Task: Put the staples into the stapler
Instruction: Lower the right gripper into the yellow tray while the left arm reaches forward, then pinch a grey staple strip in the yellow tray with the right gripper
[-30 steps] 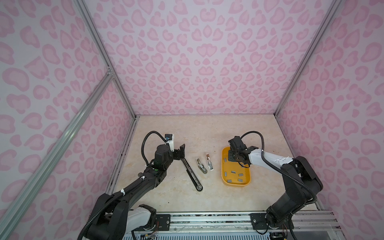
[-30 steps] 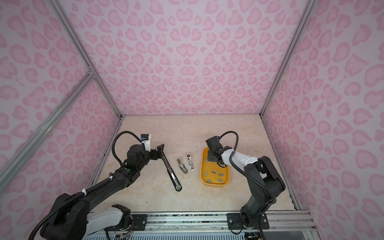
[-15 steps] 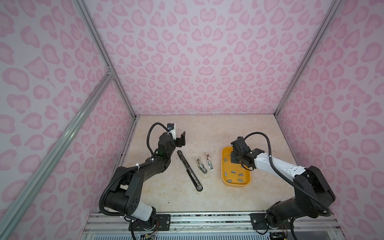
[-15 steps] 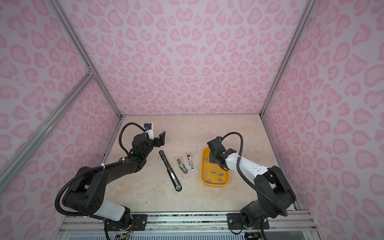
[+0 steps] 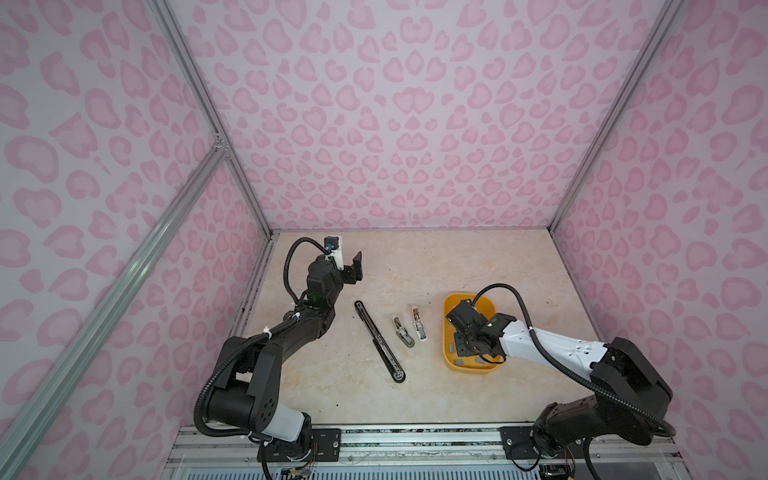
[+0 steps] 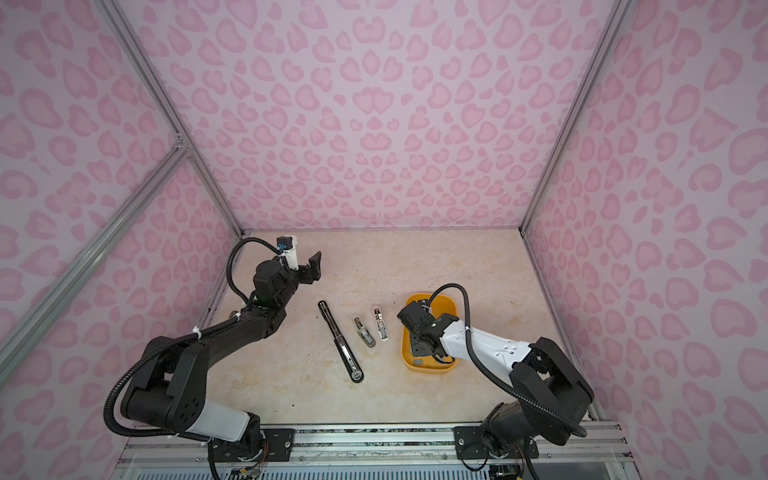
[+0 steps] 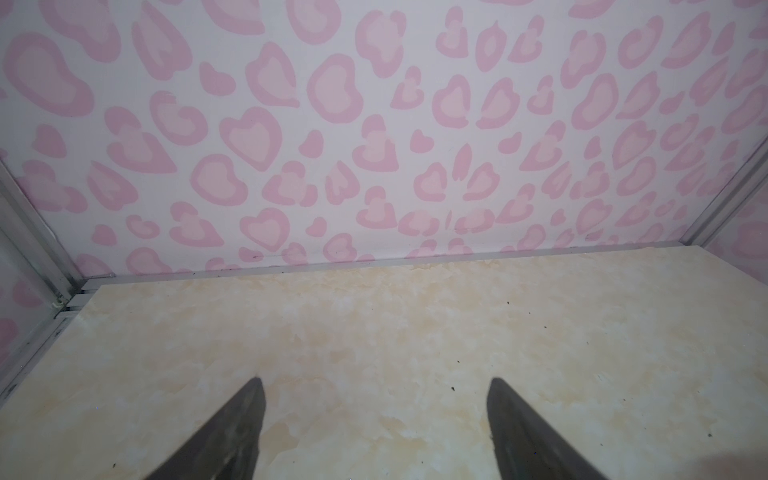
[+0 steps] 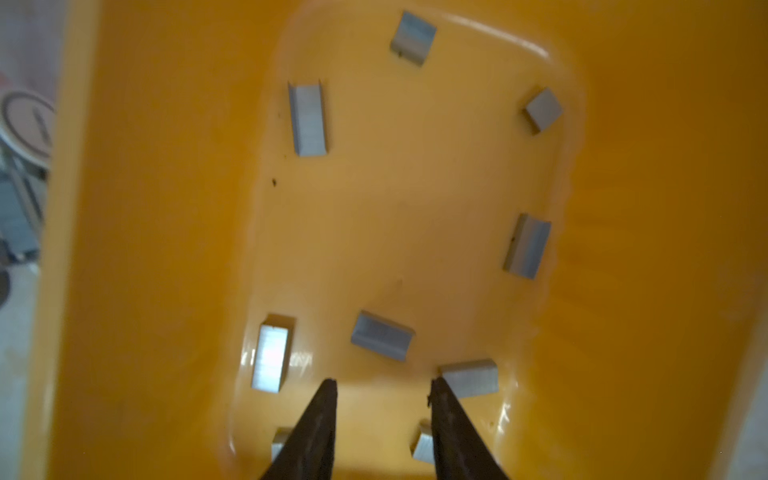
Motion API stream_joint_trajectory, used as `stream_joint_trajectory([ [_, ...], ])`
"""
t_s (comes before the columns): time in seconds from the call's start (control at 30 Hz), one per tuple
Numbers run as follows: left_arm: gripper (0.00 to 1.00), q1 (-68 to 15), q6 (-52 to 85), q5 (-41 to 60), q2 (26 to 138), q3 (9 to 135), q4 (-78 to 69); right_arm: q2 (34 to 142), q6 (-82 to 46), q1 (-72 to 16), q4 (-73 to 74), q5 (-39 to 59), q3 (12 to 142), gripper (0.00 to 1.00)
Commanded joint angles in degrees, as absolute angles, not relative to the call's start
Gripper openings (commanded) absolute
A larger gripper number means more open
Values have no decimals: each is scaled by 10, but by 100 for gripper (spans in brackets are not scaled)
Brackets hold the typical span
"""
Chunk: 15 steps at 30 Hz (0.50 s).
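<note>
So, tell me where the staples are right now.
The staples lie scattered in the yellow tray on the right of both top views, just right of the two small staplers, below the right gripper.

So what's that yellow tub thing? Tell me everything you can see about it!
It is an orange-yellow tub, shiny like plastic, oblong with rounded corners and sloping walls. It sits flat and open on the pale table, on the right arm's side. About nine little grey staple strips lie scattered on its floor, mostly near the walls. The right arm's fingers hang inside it, a little apart, gripping nothing. Whether they touch the floor I cannot tell.
</note>
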<state>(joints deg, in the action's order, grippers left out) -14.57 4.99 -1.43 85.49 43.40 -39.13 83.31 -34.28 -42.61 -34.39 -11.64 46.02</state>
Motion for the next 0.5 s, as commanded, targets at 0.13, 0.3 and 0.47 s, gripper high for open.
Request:
stream_joint_trajectory([
  [0.13,85,-146,37,-3,816,424,-391,811,-435,-428,-406,-158,452,40],
  [0.3,83,-149,54,-74,797,404,-352,801,-507,-416,-396,-125,433,42],
  [0.47,83,-157,47,-105,761,369,-352,793,-538,-407,-387,-104,414,49],
])
